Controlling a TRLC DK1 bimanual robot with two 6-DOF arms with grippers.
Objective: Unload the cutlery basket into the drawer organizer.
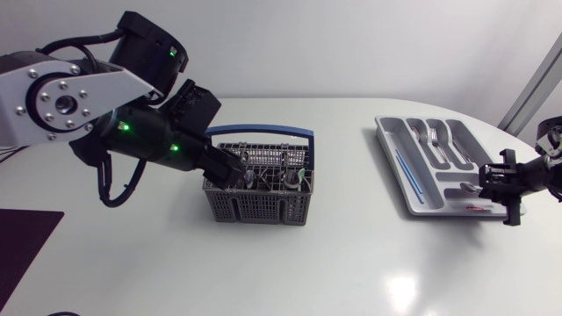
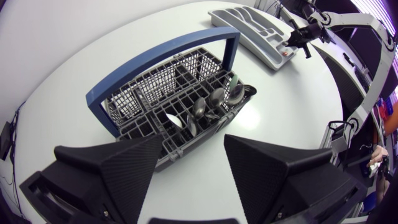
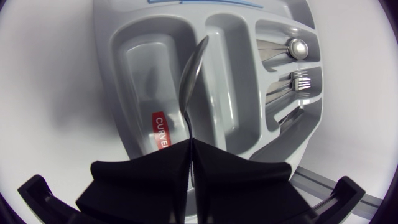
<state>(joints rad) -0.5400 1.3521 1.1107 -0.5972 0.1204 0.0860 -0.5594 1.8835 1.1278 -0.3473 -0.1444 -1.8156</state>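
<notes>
The grey cutlery basket [image 1: 256, 207] with a blue handle [image 1: 261, 131] stands mid-table, holding several spoons [image 2: 199, 112]. My left gripper [image 1: 235, 169] hangs open just over the basket's near edge; its fingers [image 2: 134, 168] are wide apart with nothing between them. The grey drawer organizer [image 1: 392, 151] lies at the right. My right gripper [image 3: 189, 165] is shut on the handle of a spoon [image 3: 193, 68], whose bowl points out over the organizer's middle compartments [image 3: 140, 68]. From above, the right gripper [image 1: 492, 184] sits over the organizer's near right corner.
The organizer's side slots hold a spoon [image 3: 297, 46] and forks [image 3: 298, 81]. Two thin blue sticks lie in its long left slot. A dark mat [image 1: 22, 241] covers the table's left front corner.
</notes>
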